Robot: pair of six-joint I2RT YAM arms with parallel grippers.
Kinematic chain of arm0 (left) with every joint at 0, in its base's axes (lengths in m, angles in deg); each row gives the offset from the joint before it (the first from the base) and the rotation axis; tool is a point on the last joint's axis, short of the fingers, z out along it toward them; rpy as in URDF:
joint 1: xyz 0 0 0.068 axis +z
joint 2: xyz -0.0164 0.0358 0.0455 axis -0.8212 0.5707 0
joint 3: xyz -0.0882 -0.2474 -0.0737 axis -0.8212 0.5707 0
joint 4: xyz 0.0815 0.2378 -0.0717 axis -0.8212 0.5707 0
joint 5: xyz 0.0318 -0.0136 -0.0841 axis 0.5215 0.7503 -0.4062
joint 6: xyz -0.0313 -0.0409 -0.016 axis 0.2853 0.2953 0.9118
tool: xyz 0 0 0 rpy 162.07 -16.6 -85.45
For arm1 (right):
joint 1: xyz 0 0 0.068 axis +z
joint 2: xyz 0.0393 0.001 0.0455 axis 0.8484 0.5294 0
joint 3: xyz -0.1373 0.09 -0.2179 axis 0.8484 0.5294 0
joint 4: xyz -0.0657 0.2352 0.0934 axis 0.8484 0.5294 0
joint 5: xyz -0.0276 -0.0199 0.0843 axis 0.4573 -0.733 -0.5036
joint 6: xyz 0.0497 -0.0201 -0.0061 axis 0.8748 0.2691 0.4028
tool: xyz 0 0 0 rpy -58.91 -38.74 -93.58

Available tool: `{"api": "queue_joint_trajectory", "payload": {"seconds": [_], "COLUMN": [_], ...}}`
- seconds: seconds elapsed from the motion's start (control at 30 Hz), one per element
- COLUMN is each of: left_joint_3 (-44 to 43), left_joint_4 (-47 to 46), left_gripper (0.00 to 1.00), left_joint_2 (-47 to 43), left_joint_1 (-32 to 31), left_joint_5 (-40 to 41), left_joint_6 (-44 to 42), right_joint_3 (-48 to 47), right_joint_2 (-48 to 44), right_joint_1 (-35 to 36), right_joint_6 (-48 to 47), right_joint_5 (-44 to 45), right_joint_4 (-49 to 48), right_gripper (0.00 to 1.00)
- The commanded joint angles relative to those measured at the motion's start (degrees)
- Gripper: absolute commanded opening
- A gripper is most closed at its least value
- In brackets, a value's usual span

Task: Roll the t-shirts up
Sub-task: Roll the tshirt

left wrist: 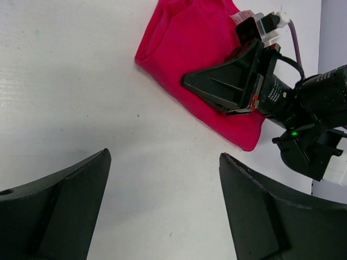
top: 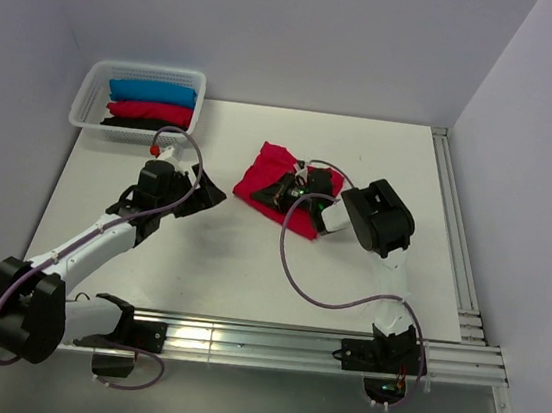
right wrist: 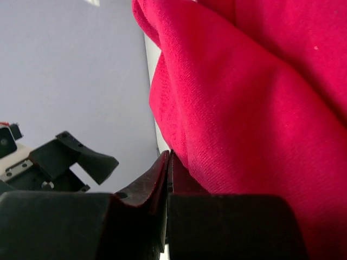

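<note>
Far-left corner | basket [top: 88, 98]: blue roll [top: 152, 94], red roll [top: 150, 110], blk roll [top: 133, 123]

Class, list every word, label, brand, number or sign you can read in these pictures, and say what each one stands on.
No text can be read in any view.
On the crimson t-shirt: a small white neck label, too small and blurred to read.
On the basket and its rolled shirts: no print visible.
On the right arm: only a green light, no legible marking.

White table [top: 249, 264] bears red t-shirt [top: 264, 180] and basket [top: 87, 103].
</note>
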Motion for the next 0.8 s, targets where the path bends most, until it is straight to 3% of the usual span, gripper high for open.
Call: {"api": "queue_joint_trajectory", "payload": {"seconds": [0.0, 0.2, 0.33, 0.6, 0.7, 0.73, 0.77], "left_joint_3": [0.2, 1.5, 3.6, 6.5, 5.8, 5.5, 5.5], "left_joint_4": [-1.7, -4.7, -9.2, -18.9, -21.0, -22.1, -24.3], "left_gripper": [0.87, 0.88, 0.88, 0.88, 0.88, 0.88, 0.88], "left_joint_2": [-1.6, -0.1, 1.6, 7.4, 11.1, 12.2, 14.2], "left_joint_1": [0.2, 0.2, 0.2, -0.7, -1.5, -1.6, -1.6], "left_joint_5": [0.1, -1.0, -2.0, -4.6, -4.8, -5.2, -6.0], "left_joint_6": [-0.4, 0.2, 2.1, 5.6, 6.7, 7.0, 7.6], "right_joint_3": [-2.1, -1.6, -0.6, -1.4, -0.8, 0.6, 1.3], "right_joint_2": [-0.1, -4.4, -11.5, -28.7, -35.0, -36.8, -38.3], "right_joint_1": [-0.4, -0.4, -0.5, 0.5, 1.5, 2.5, 3.0], "right_joint_6": [-2.1, -2.1, -7.7, -33.7, -42.8, -44.3, -46.8], "right_joint_5": [4.0, -0.1, -1.3, 2.3, 10.2, 14.9, 16.8], "right_joint_4": [5.4, 2.1, 6.7, 38.9, 51.0, 52.7, 55.0], "right_gripper": [0.01, 0.04, 0.20, 0.42, 0.52, 0.64, 0.65]}}
